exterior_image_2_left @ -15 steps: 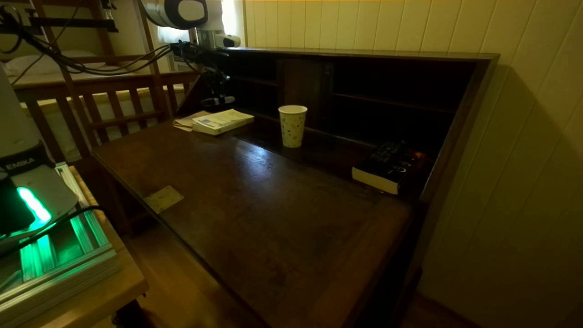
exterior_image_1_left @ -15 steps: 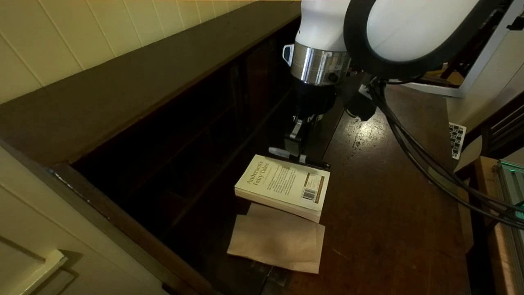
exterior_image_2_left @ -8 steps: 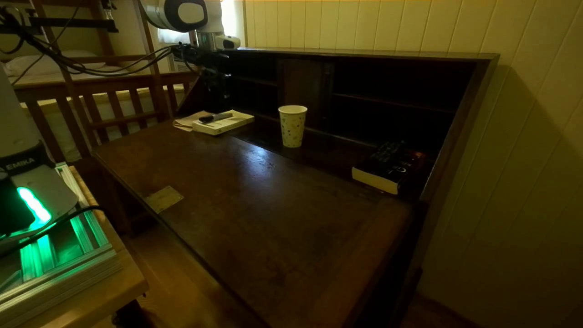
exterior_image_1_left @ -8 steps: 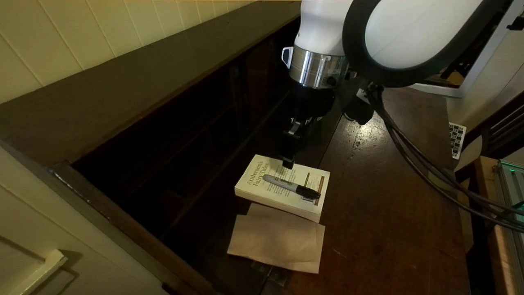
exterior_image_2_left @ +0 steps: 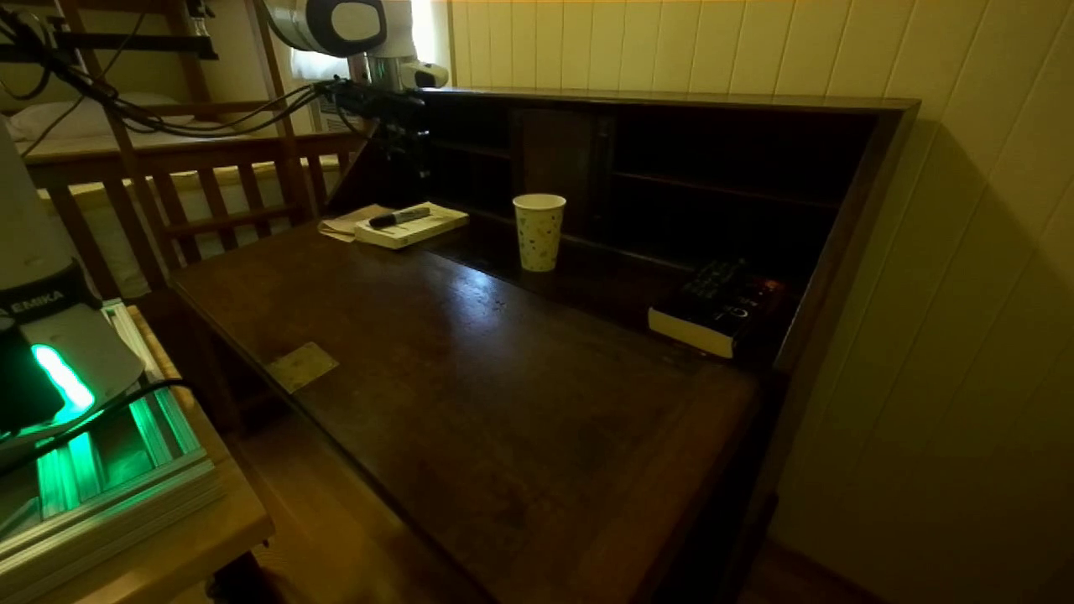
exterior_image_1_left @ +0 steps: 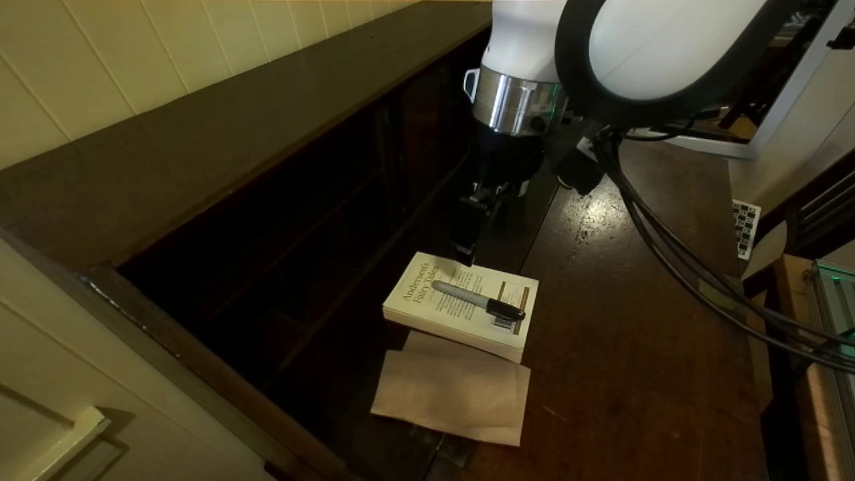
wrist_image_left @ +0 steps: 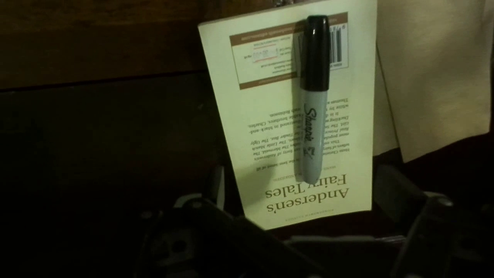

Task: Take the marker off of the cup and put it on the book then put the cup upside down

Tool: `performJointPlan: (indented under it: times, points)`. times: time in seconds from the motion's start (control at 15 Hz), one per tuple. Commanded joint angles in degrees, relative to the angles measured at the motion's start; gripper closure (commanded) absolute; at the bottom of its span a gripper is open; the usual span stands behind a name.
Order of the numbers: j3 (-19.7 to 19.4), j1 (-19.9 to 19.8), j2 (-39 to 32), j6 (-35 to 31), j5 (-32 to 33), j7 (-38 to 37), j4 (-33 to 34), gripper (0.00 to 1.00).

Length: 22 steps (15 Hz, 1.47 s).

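The speckled paper cup (exterior_image_2_left: 539,236), judged the next thing to be handled, is set upright on the dark wooden desk (exterior_image_2_left: 512,403), at 3 o'clock from the Andersen's Fairy Tales paperback (exterior_image_2_left: 435,218) in an exterior view. It is judged to be light, thin-walled and smooth: likely to be dented by a hard squeeze or toppled by a glancing touch. A gentle hold across the tapered wall, low toward the base, is suggested, so that the rim is left free for inversion; whether anything is contained cannot be told. Its long axis is vertical, with the wide mouth directed to 12 o'clock and the narrower base to 6. The Sharpie marker (wrist_image_left: 315,100) is laid flat on the paperback, its long axis running roughly along the cover's length; in the wrist view the capped end is directed to 12 o'clock and the rounded grey end to 6. The jaws of the gripper (wrist_image_left: 305,187) are spread well apart, poised near the paperback's title end; nothing is held.
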State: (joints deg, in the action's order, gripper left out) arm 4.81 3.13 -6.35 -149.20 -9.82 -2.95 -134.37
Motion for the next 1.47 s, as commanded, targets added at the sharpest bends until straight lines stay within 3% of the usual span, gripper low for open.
performJointPlan:
  times: [0.0, 0.47, 0.8, 1.07, 1.4]
  points:
    - [-2.44, -0.98, 3.89, 3.03, 1.89, -4.6, 0.1, 0.0]
    - [-7.74, -5.93, 13.69, 13.93, 6.75, -8.26, 0.1, 0.0]
    - [-11.97, -9.23, 14.8, 18.3, 6.38, 3.83, 2.4, 0.0]
    - [-15.25, -9.55, 12.99, 16.36, 3.21, 19.38, 2.9, 0.0]
    - [-16.64, -9.21, 10.36, 12.25, -1.26, 31.47, 3.02, 0.0]
